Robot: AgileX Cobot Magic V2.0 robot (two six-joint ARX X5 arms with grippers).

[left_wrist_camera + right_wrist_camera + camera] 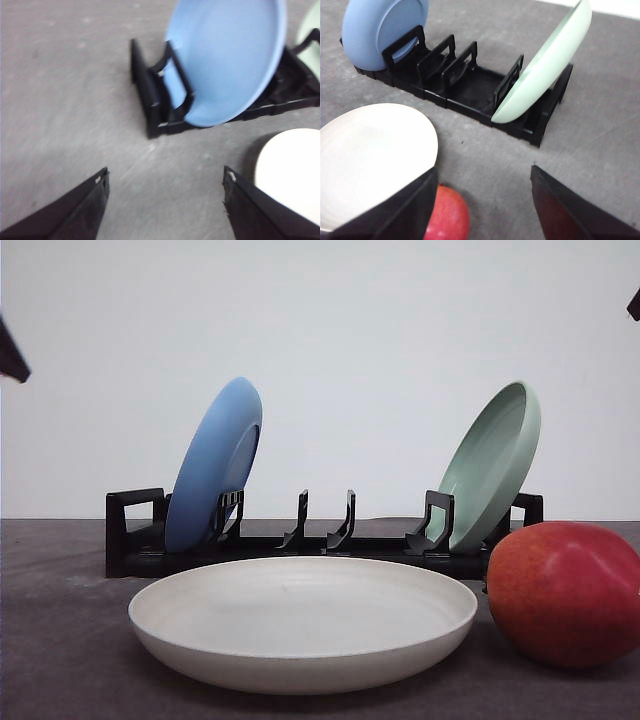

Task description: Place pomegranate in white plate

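A black rack (320, 540) spans mid-frame on a grey table (60, 640), blue plate (215, 465) leaning left, green plate (492, 465) right.

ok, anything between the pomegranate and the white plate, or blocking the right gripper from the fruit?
Nothing visible. The pomegranate sits on the table right beside the white plate, with no object between them. The right gripper is open just above the fruit. The dish rack stands behind both, off the path.

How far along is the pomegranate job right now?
Nothing is done yet: the white plate lies bare and the pomegranate sits on the table beside it. In hand: the right pincer hangs open above the fruit, not gripping it. Left: grasp, lift, and set it in the plate.
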